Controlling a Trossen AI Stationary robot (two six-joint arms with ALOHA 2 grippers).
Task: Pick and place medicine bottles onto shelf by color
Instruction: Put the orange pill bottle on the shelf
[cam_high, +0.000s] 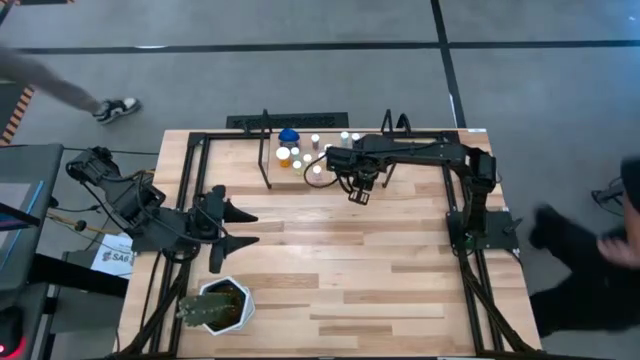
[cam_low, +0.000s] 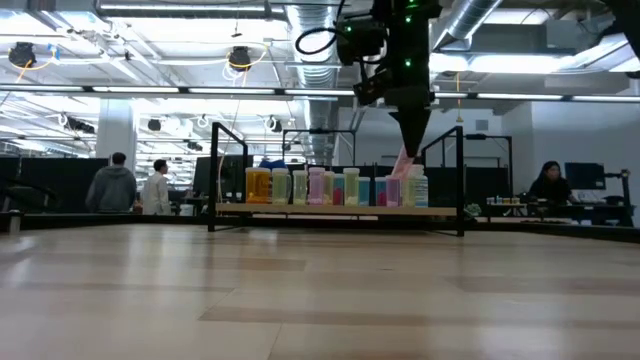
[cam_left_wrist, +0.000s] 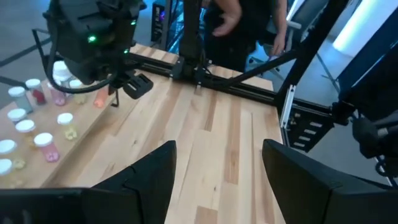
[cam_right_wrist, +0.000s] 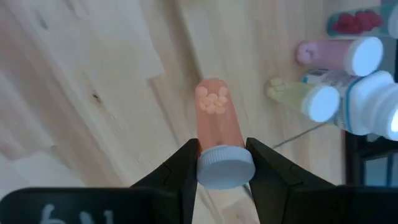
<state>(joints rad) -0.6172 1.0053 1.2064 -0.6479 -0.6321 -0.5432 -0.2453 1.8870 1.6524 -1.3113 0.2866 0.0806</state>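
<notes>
right wrist view: orange vial (cam_right_wrist: 219, 134) with white cap, pinched at the cap between the right gripper's (cam_right_wrist: 222, 163) jaws, hanging clear above the surface (cam_right_wrist: 93, 74).
shelf (cam_high: 330, 160): at the far edge, other medicine bottles (cam_high: 297, 155) already standing on it.
left gripper (cam_left_wrist: 217, 171): jaws spread, empty, waiting near the plant (cam_high: 215, 305).
step: carrying the vial toward the shelf, by my reading.
next move: likely lower it beside the orange ones, upright, then release.

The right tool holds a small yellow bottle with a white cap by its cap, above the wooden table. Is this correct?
Not quite: the bottle is wrong in colour. The right wrist view shows the right tool holding a small orange-pink bottle with a white cap by its cap, above the wooden table.
</notes>
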